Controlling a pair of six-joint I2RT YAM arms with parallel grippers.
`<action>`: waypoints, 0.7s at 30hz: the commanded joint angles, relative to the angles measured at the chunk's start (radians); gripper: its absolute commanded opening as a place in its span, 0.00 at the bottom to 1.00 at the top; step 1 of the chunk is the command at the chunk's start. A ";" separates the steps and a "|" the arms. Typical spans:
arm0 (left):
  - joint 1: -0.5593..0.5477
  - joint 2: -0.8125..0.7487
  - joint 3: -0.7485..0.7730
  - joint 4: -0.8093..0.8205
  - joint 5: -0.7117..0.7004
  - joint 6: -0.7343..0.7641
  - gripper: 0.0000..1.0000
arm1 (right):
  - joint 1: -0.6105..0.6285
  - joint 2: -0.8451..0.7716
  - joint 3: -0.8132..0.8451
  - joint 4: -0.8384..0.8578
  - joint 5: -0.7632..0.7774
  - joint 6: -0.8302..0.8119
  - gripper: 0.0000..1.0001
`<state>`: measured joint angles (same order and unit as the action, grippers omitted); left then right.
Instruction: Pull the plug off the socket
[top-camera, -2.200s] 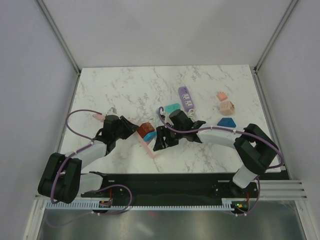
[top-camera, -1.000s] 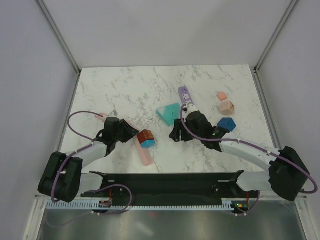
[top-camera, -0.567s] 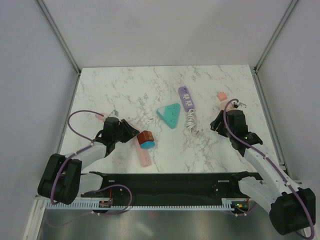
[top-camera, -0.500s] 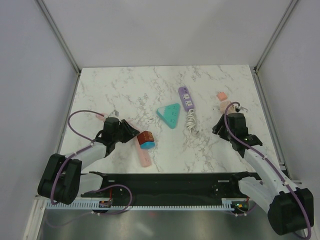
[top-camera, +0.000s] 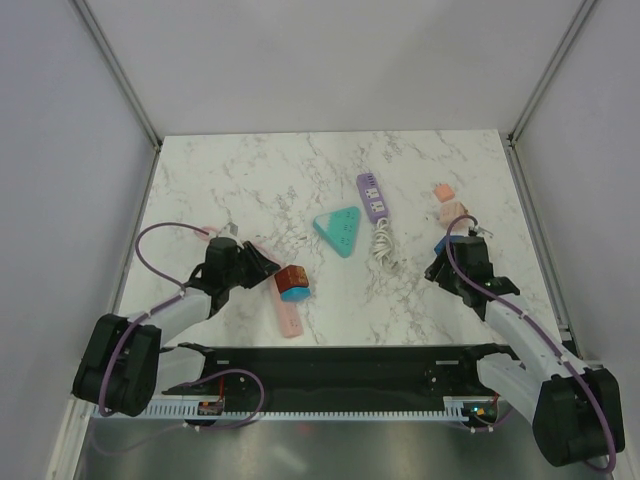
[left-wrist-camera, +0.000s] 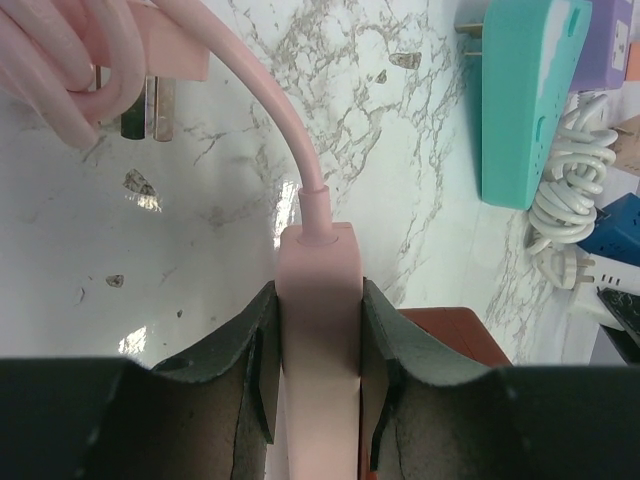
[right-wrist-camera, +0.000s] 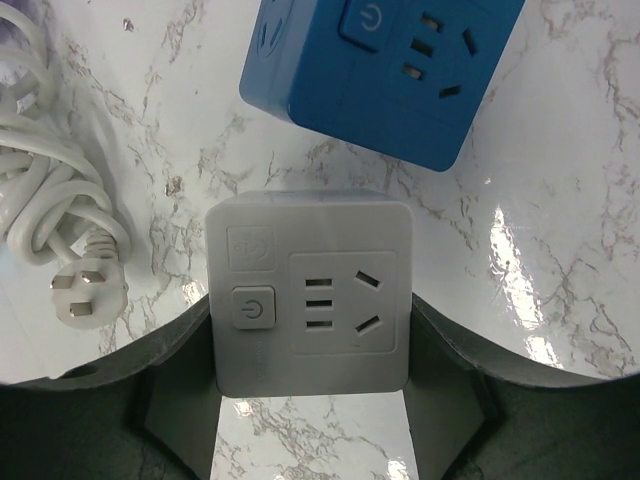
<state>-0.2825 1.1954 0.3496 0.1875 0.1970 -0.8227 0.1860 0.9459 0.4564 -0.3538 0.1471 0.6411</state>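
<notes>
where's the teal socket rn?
Top view, mid-table: the teal socket lies just left of the coiled white cord and near-left of the purple strip.

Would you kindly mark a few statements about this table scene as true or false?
1. The left tool grips the pink power strip. True.
2. The right tool holds a blue cube. False: its fingers clasp the white socket cube; the blue socket cube lies beyond it.
3. The white plug beside the coiled cable is in no socket. True.
4. The teal triangular socket sits on top of the purple strip. False: they lie side by side, apart.
</notes>
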 joint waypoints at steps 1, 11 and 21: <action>0.000 -0.040 -0.001 0.032 0.047 0.036 0.02 | -0.003 -0.028 -0.010 0.058 -0.012 -0.014 0.53; 0.000 -0.045 0.000 0.030 0.059 0.039 0.02 | -0.005 -0.062 0.054 -0.046 0.017 -0.069 0.98; 0.000 -0.062 -0.001 0.021 0.062 0.043 0.02 | 0.090 -0.053 0.392 -0.223 0.123 -0.202 0.98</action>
<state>-0.2825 1.1637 0.3462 0.1669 0.2184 -0.8085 0.2260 0.8886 0.7589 -0.5236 0.2203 0.4988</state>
